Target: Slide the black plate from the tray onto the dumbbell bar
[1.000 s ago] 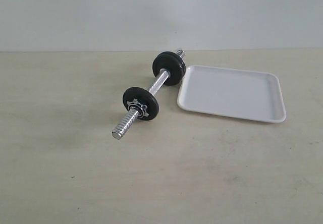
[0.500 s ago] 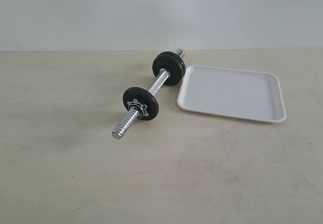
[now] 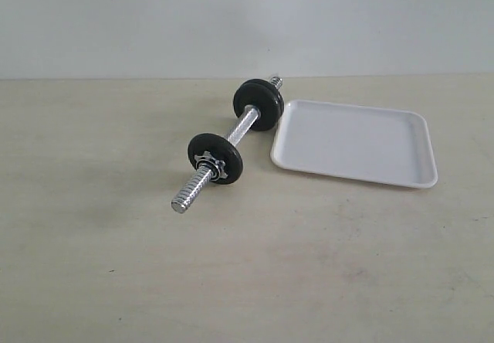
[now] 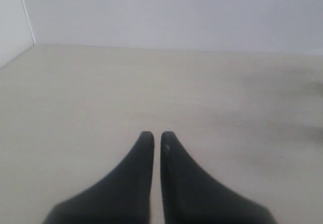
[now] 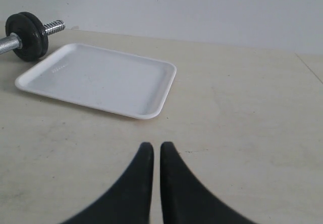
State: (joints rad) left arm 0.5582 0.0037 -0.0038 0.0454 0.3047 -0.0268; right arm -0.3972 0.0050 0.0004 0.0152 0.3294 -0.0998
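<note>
Plate (image 3: pixel 258 105) at the tray end is seen upright on the bar (image 3: pixel 241 124), just beside a corner of the tray (image 3: pixel 355 144). A second plate (image 3: pixel 214 158) is carried on the same bar, with a star nut (image 3: pixel 210 164) set against it. The bar is laid on the table (image 3: pixel 116 266). The right claw (image 5: pixel 152 151) is held with its jaws together, on nothing. The tray is found ahead of it, and the plate beyond the tray's far corner. The left claw (image 4: pixel 153 135) is likewise closed on nothing, with table ahead of it.
</note>
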